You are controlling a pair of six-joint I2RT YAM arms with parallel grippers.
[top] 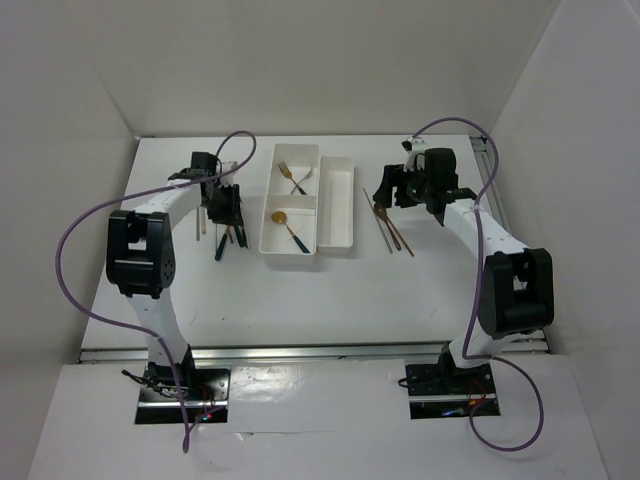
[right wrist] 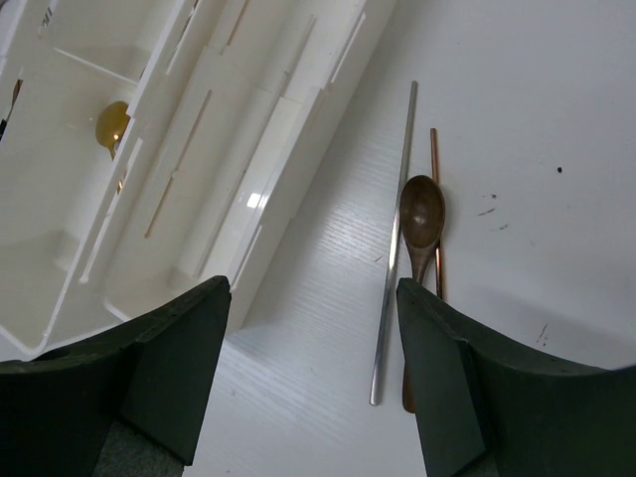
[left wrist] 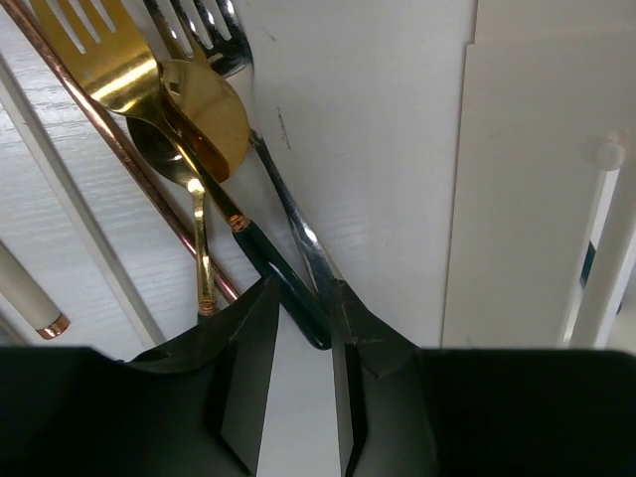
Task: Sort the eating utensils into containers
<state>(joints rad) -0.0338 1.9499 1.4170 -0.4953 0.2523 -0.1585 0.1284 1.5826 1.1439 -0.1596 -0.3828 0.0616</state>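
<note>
My left gripper (top: 222, 205) is down on a utensil pile (top: 224, 240) left of the white tray (top: 338, 235). In the left wrist view its jaws (left wrist: 301, 288) are nearly closed on the dark teal handle (left wrist: 288, 293) of a gold fork (left wrist: 99, 50), with the silver fork's handle (left wrist: 298, 229) against the right finger. A gold spoon (left wrist: 204, 114) lies beside them. My right gripper (top: 385, 190) is open and empty (right wrist: 313, 288) above a brown spoon (right wrist: 421, 214), a silvery chopstick (right wrist: 393, 258) and a copper chopstick (right wrist: 434, 159).
The tray's far square bin holds a gold fork (top: 292, 178), and its near one holds a gold spoon (top: 285, 222). A copper chopstick (left wrist: 119, 159) and a white one (left wrist: 30, 298) lie in the left pile. White walls enclose the table.
</note>
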